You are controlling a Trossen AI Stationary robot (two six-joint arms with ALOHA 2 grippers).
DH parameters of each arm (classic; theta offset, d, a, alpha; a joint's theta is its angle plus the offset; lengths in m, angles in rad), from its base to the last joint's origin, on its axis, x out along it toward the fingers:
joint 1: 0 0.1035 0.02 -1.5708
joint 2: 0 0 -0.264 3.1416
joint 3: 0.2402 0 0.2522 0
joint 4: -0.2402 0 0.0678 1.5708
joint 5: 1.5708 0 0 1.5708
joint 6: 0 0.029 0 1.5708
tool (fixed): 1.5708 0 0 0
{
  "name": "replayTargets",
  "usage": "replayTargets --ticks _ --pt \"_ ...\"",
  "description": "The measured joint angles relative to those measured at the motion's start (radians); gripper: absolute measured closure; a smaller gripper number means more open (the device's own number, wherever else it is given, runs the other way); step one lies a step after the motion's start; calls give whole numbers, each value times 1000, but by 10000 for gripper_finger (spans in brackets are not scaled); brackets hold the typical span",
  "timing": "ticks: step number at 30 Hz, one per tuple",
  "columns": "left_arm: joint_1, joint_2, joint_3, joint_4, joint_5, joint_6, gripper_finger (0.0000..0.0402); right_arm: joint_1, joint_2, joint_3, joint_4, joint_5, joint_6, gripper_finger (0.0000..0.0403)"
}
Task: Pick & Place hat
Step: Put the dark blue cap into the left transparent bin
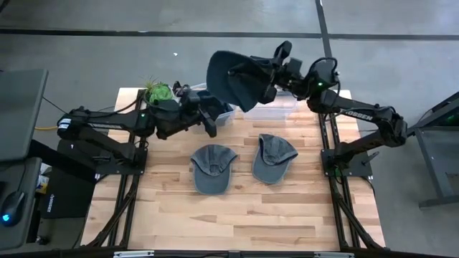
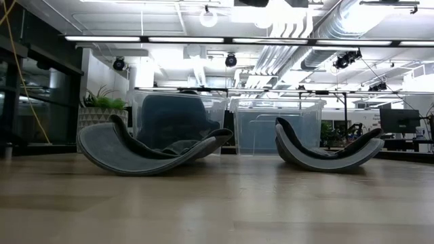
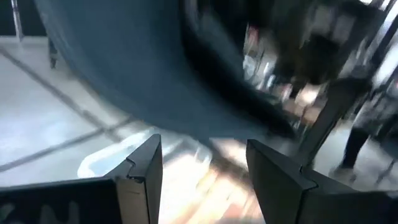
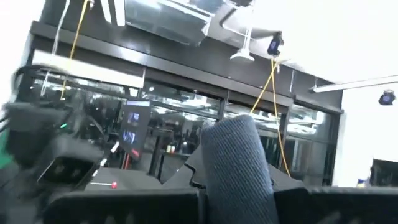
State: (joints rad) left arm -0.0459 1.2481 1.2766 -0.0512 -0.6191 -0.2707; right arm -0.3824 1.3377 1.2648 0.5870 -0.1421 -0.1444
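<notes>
Left hand (image 1: 213, 115) waits spread beside the clear bin (image 1: 276, 107). Two caps (image 1: 214, 168) lie on the counter (image 1: 237, 215). Right hand (image 1: 267, 77) pinches a hat (image 1: 231, 80) aloft; centre it over the bin before releasing.

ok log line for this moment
right gripper: holds hat above bin | left gripper: open, beside bin | two hats on table
</notes>
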Motion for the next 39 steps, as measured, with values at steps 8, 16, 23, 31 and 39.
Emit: replayTargets --ticks 8,16,23,31,39 --pt "1 35 5 204 -1 4 224 -26 -26 132 -83 -118 -26 383" --pt "1 91 3 435 64 32 224 -41 -24 239 -226 -181 -110 383" --pt "1 141 0 554 115 36 224 -71 -22 252 -269 -216 -99 383" --pt "8 201 4 667 97 31 224 -78 -22 252 -271 -259 -81 383" --pt "28 221 4 723 113 24 224 -77 -22 252 -274 -276 -66 383"
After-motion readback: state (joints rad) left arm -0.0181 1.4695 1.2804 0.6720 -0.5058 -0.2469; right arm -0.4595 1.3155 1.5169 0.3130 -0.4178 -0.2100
